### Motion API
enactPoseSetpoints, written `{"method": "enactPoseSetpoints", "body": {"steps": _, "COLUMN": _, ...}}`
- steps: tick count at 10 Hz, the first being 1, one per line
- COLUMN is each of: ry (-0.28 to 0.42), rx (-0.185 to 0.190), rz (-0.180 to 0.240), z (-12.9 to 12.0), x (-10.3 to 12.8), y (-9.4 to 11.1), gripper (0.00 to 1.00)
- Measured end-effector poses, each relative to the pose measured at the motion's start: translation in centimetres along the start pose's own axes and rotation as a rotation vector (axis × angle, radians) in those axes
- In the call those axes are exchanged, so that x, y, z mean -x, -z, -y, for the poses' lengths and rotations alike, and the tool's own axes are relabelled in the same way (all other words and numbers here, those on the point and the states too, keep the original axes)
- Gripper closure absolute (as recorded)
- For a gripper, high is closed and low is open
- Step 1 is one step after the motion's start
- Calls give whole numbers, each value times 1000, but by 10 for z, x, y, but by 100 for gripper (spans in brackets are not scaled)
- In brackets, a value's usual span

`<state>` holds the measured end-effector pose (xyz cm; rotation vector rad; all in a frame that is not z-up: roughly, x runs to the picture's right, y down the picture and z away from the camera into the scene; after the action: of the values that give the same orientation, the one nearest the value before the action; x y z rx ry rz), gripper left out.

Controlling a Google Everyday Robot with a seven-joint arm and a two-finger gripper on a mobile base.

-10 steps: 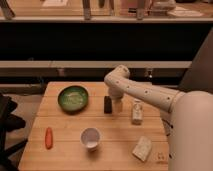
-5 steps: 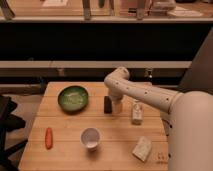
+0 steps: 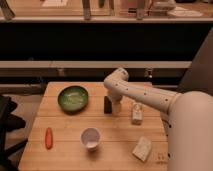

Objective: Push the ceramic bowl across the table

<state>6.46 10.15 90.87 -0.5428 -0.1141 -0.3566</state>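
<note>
Six items I can make out on the table (image 3: 65, 131), plus the arm. The ceramic bowl (image 3: 73, 98) sits upright on the far left part of the top. It's green with a paler inside and touches nothing.

The gripper (image 3: 114, 106) is down at table level, just right of the bowl, around the middle of the far half. I see a small gap between it and the bowl rim, and no contact that I can make out. Gripper state: I can't tell from this view. A dark upright shape (image 3: 107, 104) sits on its left side; that is a separate item.

The arm (image 3: 145, 97) comes in from the right, bends at a joint over the far edge, then drops to the gripper.

Rest of the top:
- white cup (image 3: 90, 138): near centre, upright, hollow side up, well apart from the bowl.
- orange carrot-shaped item (image 3: 48, 137): near left, lying lengthwise near-to-far.
- small white packet (image 3: 136, 113): right of the gripper, near it but apart.
- pale block (image 3: 142, 148): near right, skewed against the planks.
- small mark (image 3: 160, 157): near right corner of the wood.

A dark chair (image 3: 7, 125) sits off the table's left edge.
</note>
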Motion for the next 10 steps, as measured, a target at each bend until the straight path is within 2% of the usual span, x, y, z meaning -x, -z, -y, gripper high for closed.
{"method": "enactPoseSetpoints", "body": {"steps": 2, "ry": -1, "rx": -1, "rz": 2, "z": 0, "x": -1, "y": -3, "gripper": 49}}
{"method": "enactPoseSetpoints", "body": {"steps": 3, "ry": 4, "rx": -2, "rz": 0, "z": 1, "x": -1, "y": -4, "gripper": 54}}
{"method": "enactPoseSetpoints", "body": {"steps": 7, "ry": 51, "rx": -8, "rz": -11, "z": 28, "x": -1, "y": -10, "gripper": 92}}
{"method": "enactPoseSetpoints", "body": {"steps": 8, "ry": 57, "rx": -7, "rz": -12, "z": 32, "x": 1, "y": -12, "gripper": 97}}
{"method": "enactPoseSetpoints", "body": {"steps": 10, "ry": 76, "rx": -8, "rz": -12, "z": 40, "x": 3, "y": -14, "gripper": 98}}
